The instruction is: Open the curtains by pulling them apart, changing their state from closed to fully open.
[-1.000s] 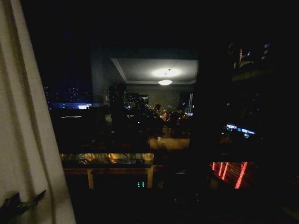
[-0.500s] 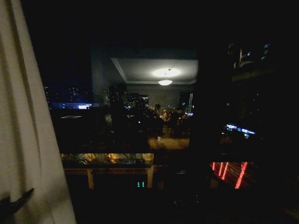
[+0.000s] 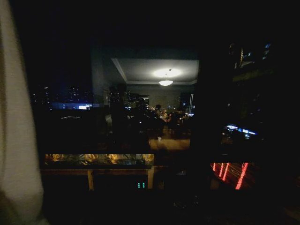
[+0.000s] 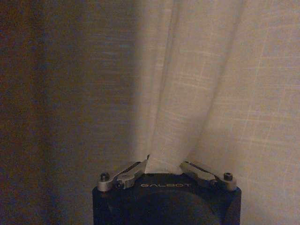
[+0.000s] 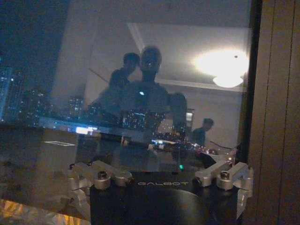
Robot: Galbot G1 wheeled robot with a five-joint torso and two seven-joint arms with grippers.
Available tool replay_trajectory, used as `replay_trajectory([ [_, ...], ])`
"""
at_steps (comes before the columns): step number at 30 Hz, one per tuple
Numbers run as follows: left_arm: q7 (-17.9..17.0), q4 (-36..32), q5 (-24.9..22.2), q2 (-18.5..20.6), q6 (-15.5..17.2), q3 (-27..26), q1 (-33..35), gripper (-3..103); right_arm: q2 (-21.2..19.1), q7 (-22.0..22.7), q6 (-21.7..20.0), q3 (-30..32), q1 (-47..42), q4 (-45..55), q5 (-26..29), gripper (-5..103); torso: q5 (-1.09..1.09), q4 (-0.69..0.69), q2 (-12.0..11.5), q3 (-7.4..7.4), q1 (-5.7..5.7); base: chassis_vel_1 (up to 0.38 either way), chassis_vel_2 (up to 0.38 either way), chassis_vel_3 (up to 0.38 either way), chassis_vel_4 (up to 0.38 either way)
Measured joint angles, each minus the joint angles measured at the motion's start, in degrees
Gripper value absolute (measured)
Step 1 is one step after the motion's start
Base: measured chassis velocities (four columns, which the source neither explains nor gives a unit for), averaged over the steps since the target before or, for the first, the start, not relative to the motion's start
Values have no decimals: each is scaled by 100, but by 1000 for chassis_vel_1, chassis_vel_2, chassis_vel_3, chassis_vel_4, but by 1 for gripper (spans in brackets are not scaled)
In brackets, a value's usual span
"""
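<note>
1. One panel of the curtains (image 3: 14,140) hangs as a gathered cream strip at the far left edge of the head view, with the bare window glass (image 3: 140,93) taking up the middle and right
2. In the left wrist view the left gripper (image 4: 165,165) is pressed into the curtains (image 4: 206,84), its two fingers (image 4: 129,172) closed on a pinched fold of the pale woven cloth that rises straight up from between them
3. The cloth beside that fold falls in vertical pleats, lit on one side and dropping into deep brown shadow on the other
4. The right gripper (image 5: 161,173) is held up close to the window glass (image 5: 117,70), fingers spread wide with nothing between them
5. A dark vertical window frame (image 5: 274,112) stands just beside the right gripper
6. The glass mirrors a lit ceiling lamp (image 3: 165,77) and the room behind; outside, city lights and a yellow-lit ledge (image 3: 98,159) show low down, with red streaks (image 3: 229,173) at the lower right
7. The right side of the head view is almost black, and whether a second curtain panel hangs there cannot be made out
8. The curtain's top and hem are cut off, and its lower left corner is blurred
</note>
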Motion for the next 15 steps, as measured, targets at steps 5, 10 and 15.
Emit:
replay_trajectory([
  [5,-596,681,-248,336,26,60,-210,1,-1,-55,51,26,-38,-23,-6,100,1,0,0,0,0,0,0,0,0],
  [10,-648,891,-308,446,29,61,-210,1,0,-72,85,22,-41,-58,-30,100,0,4,0,0,0,0,0,0,0],
  [15,132,338,-155,279,49,-1,7,4,0,-75,84,-36,31,-93,-85,100,-7,5,0,0,1,0,0,0,0],
])
